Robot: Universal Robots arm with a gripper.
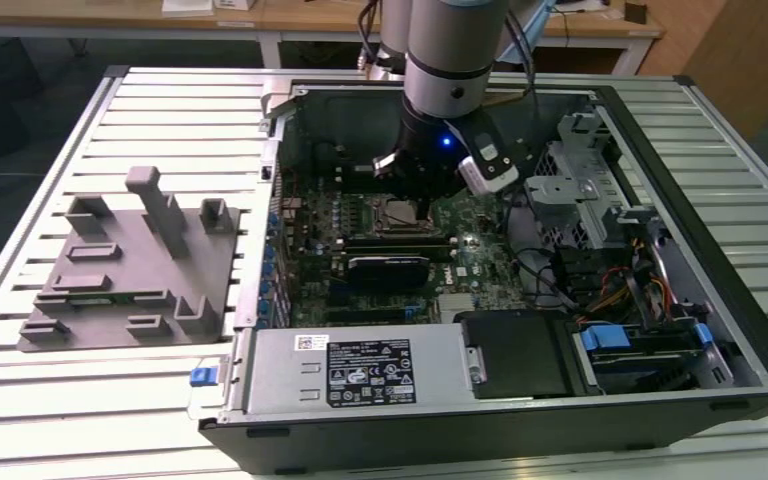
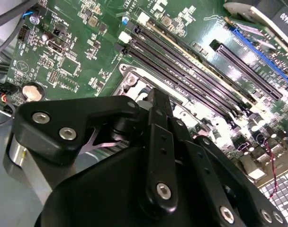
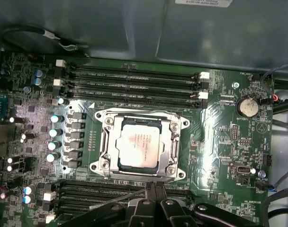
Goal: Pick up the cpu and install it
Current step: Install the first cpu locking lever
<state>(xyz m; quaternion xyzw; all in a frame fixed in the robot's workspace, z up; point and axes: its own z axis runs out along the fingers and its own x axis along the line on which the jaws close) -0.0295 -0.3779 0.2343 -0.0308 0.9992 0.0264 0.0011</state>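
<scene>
Looking into the open computer case (image 1: pixel 704 190), you see one cpu (image 3: pixel 138 145) lying flat in the socket frame (image 3: pixel 139 142) on the motherboard (image 3: pixel 220 142), with memory slots (image 3: pixel 134 80) on both sides of it. Your gripper (image 3: pixel 153 188) hangs just above the socket's edge with fingertips pressed together, holding nothing. Outside the case, on the exterior view's left, one grey fixture block (image 1: pixel 131 265) sits on the table (image 1: pixel 37 390).
</scene>
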